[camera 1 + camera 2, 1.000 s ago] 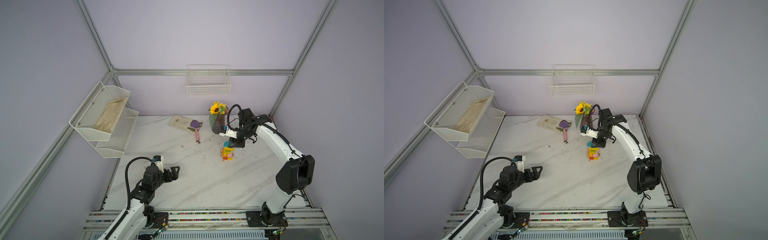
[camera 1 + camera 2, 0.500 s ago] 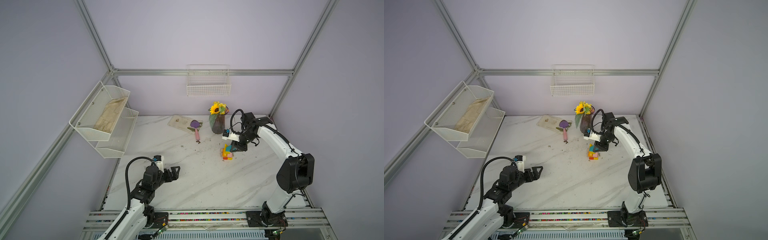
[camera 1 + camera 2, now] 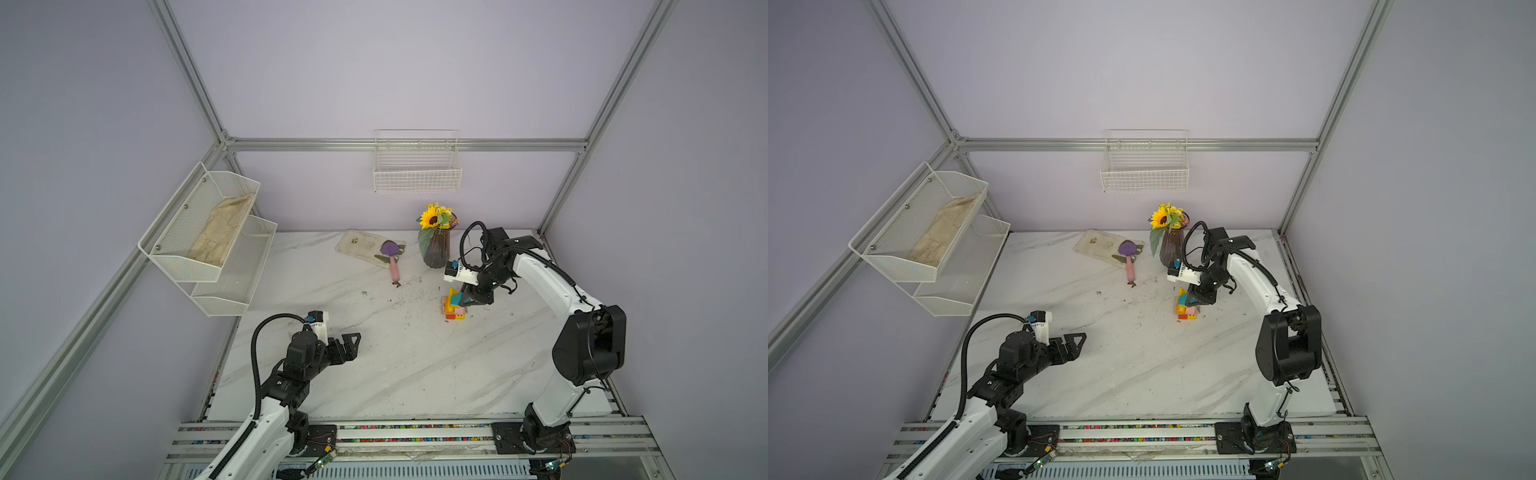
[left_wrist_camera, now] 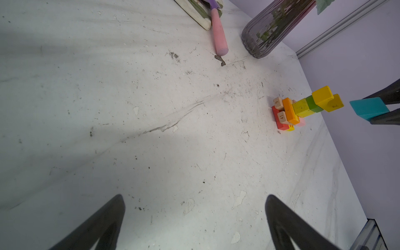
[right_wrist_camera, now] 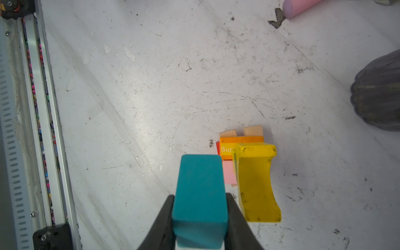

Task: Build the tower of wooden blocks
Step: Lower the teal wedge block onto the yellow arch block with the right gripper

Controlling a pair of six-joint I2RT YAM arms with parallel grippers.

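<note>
Near the tower (image 5: 255, 184), the right pincer (image 5: 200, 201) clamps a teal block (image 5: 200, 184); the left pincer (image 4: 194, 198) gapes wide, holding nothing.

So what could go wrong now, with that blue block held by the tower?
The teal block, clamped in the right jaws, sits off to one side of the yellow arch topping the tower; lowering now could knock it over. The tower looks unevenly stacked, so added weight might tip it.

Soft overhead light leaves pale glare and faint shadows on the marble table (image 5: 147, 121); wrist-view edges bend.
</note>
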